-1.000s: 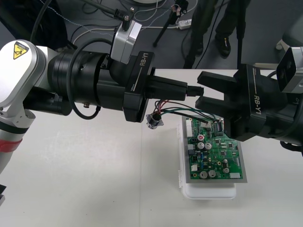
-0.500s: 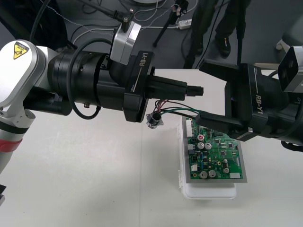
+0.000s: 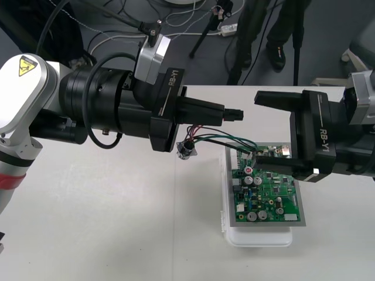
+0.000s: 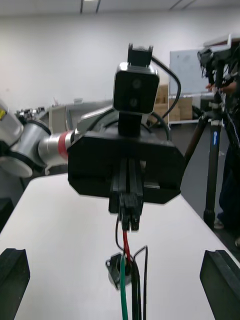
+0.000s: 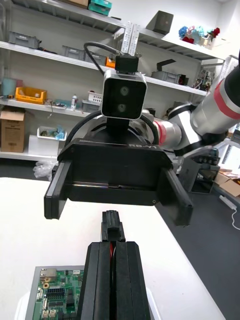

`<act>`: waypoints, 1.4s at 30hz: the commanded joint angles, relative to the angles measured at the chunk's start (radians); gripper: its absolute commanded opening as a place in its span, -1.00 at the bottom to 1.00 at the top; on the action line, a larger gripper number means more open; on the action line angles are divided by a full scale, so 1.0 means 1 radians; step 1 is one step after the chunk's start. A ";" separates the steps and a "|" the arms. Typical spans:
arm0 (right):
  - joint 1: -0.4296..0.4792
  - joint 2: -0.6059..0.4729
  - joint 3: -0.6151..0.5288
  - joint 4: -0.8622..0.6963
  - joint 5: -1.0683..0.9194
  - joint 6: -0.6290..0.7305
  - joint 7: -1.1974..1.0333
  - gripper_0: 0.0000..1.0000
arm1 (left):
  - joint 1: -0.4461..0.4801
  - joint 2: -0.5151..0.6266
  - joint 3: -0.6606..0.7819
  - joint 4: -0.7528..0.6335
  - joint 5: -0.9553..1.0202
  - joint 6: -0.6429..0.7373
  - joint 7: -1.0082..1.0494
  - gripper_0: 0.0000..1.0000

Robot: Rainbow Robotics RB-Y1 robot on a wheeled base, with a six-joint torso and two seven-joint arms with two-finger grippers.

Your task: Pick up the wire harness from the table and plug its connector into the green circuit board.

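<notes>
Left tool: closed on the black harness plug, held above the tabletop just beyond the green circuit board's far left corner.
Wires: red, green and black, draped toward the board's far edge.
Metal socket: hung left of the board, apart from it.
Right tool: spread wide, nothing gripped, over the board's far edge.
White base: seen under the board.

Bare table left of circuit board, right gripper over far end
</notes>
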State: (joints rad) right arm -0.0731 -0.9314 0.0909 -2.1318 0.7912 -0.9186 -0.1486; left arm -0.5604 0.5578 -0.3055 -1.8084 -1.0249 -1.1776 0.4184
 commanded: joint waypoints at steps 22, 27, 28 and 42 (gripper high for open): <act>0.013 -0.150 -0.204 -0.028 0.688 -0.546 -0.566 1.00 | 0.143 0.017 0.026 0.123 0.019 -0.155 -0.319 -1.00; 0.015 -0.150 -0.244 -0.065 0.810 -0.652 -0.569 1.00 | 0.143 -0.004 0.025 0.204 0.019 -0.211 -0.398 -1.00; 0.015 -0.150 -0.246 -0.068 0.824 -0.652 -0.566 1.00 | 0.143 -0.007 0.025 0.213 0.019 -0.215 -0.406 -1.00; 0.015 -0.141 -0.188 -0.111 1.134 -0.652 -0.540 1.00 | 0.143 -0.047 -0.044 0.448 0.019 -0.275 -0.665 -1.00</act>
State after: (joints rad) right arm -0.0672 -1.0465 -0.1184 -2.2141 1.8681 -1.5648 -0.6960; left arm -0.4267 0.5390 -0.3152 -1.3927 -1.0229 -1.4006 -0.0981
